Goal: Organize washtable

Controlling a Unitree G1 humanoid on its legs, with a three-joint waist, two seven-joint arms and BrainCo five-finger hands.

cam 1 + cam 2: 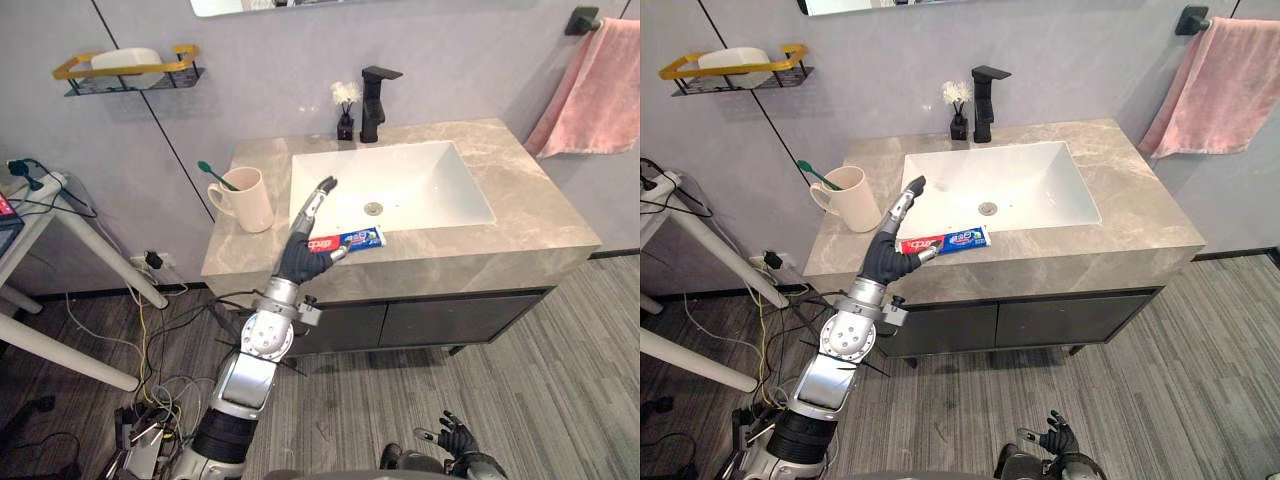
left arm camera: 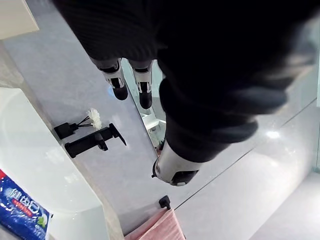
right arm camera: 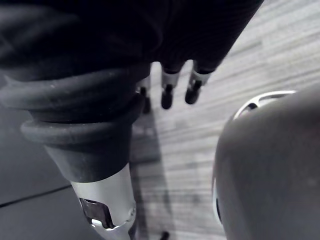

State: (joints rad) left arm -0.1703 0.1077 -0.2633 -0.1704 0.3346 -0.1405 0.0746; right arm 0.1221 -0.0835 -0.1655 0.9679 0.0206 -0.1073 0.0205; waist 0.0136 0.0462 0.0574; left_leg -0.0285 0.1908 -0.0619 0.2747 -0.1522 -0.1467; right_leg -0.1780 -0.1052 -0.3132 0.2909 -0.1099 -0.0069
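Blue-red toothpaste tube (image 1: 352,239) | sink (image 1: 430,185) front rim | left hand (image 1: 298,258) beside (fingers (image 1: 316,203) straight)

A bathroom — stone washtable (image 1: 540,215) with sink (image 1: 400,180), black faucet (image 1: 375,100), pink towel (image 1: 595,90) on the wall.

Pink towel (image 1: 590,90), right side cut off

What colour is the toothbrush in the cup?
Green. The toothbrush shows best in the left eye view, standing in the cup.
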